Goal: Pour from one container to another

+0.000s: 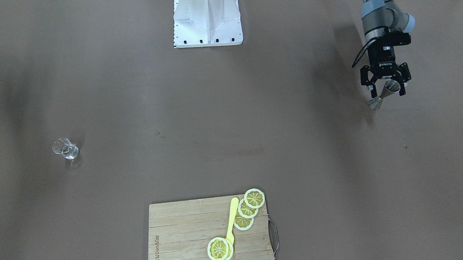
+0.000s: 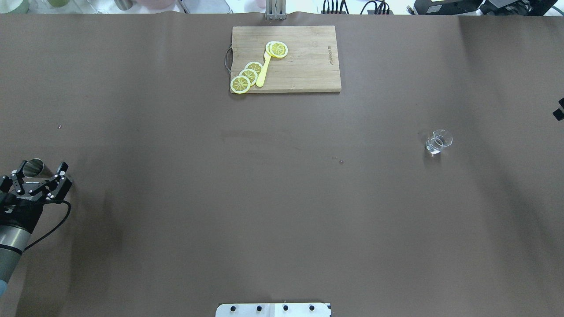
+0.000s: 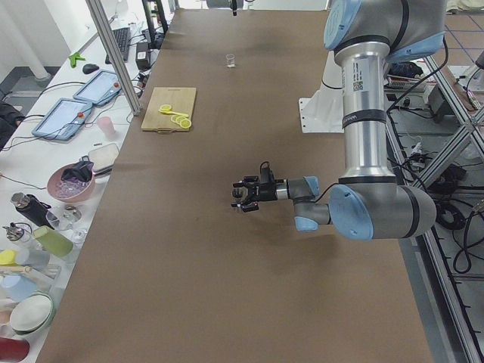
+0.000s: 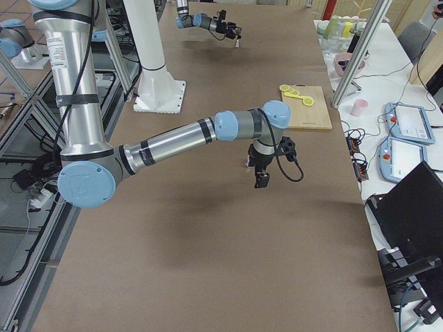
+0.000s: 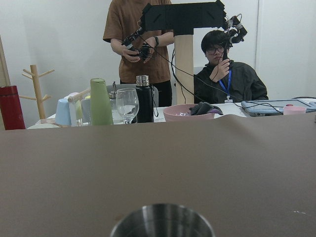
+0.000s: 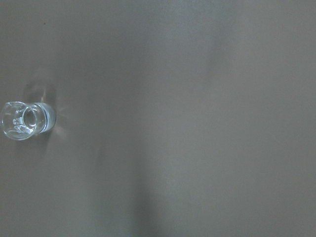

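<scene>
Steel hourglass jigger (image 5: 163, 222) | left gripper (image 1: 386, 89) spread around it | clear round glass (image 1: 65, 148)

Jigger (image 2: 33, 167): left end of the surface (image 2: 282, 211), between the fingers of the left gripper (image 2: 40, 170).
Glass (image 2: 438, 141): right side, well apart.
Cutting board (image 2: 308, 66): far edge, centre; lemon slices (image 2: 249, 75) on it.

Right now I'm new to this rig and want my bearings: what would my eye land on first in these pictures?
Most striking is the left gripper, open around a steel jigger standing far out on the robot's left. Well across on its right stands a small clear glass, and a wooden cutting board with yellow lemon slices lies at the far side, opposite the robot.
</scene>
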Motion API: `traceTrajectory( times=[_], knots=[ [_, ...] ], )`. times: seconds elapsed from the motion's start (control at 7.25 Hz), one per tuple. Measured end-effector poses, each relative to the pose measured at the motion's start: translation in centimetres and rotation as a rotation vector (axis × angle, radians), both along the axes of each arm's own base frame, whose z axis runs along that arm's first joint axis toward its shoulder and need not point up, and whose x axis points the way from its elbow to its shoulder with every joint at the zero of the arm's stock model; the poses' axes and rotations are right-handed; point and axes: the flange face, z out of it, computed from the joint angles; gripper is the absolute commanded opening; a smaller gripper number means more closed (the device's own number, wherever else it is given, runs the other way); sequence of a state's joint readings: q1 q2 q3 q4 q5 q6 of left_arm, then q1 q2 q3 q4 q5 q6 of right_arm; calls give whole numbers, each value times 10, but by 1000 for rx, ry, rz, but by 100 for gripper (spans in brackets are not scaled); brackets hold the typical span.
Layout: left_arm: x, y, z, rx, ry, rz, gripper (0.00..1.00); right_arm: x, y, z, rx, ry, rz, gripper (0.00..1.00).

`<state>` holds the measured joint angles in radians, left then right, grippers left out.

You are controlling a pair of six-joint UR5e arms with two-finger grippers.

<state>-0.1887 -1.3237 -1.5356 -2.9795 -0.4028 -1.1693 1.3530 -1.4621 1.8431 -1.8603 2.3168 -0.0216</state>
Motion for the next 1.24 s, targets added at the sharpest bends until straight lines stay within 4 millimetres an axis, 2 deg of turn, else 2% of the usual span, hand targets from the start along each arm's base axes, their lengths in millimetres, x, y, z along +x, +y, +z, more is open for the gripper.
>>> traceTrajectory(
  times=[0.41, 0.83, 1.24],
  knots=[
    [-37, 8, -35, 7, 10, 34, 97, -1, 0, -2, 1, -5, -1, 100],
    [-70, 16, -96, 45, -27, 91, 97, -1, 0, -1, 0, -2, -2, 100],
    [-79, 11, -155, 108, -89, 152, 97, -1, 0, 1, -1, 1, -3, 100]
  ],
)
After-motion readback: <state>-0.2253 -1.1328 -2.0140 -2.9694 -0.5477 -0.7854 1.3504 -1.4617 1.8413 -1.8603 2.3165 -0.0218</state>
